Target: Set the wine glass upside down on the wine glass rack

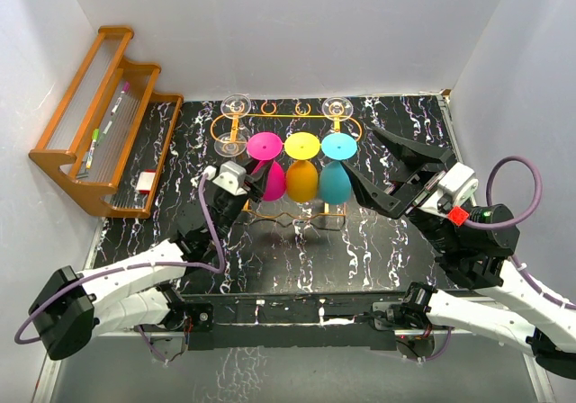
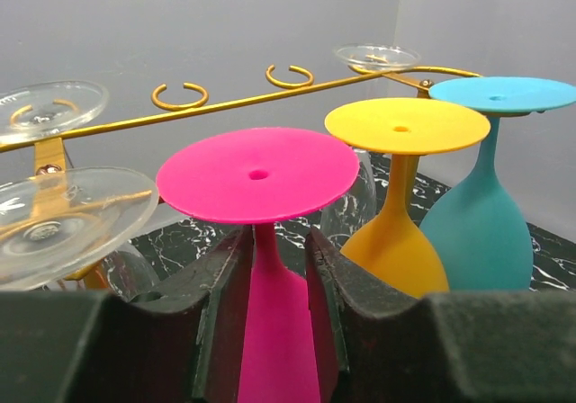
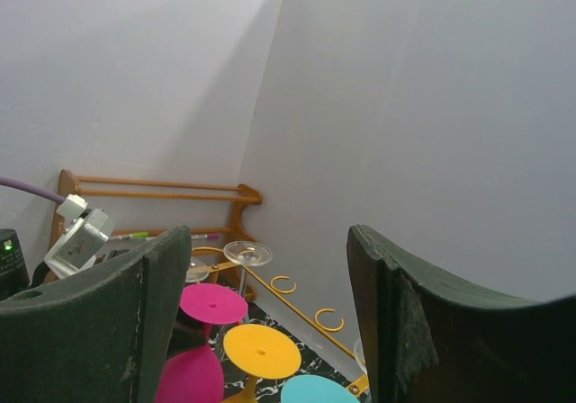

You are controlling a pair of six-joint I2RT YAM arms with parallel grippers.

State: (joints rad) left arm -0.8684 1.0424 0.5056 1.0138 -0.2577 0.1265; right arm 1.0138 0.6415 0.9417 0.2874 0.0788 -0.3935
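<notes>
The pink wine glass (image 1: 265, 147) hangs upside down, foot uppermost, in a front slot of the orange wire wine glass rack (image 1: 279, 115). In the left wrist view its foot (image 2: 257, 174) rests on the rack (image 2: 225, 103) and its stem runs down between my fingers. My left gripper (image 1: 259, 180) straddles that stem just under the foot with its jaws parted. A thin gap shows beside the stem on the right. My right gripper (image 1: 371, 165) hovers open and empty to the right of the rack, its fingers (image 3: 396, 313) wide apart.
A yellow glass (image 1: 301, 147) and a teal glass (image 1: 337, 147) hang inverted beside the pink one. Clear glasses (image 1: 236, 104) (image 1: 336, 108) hang at the rack's back corners. A brown wooden shelf (image 1: 99, 124) holding markers stands at the back left. White walls enclose the table.
</notes>
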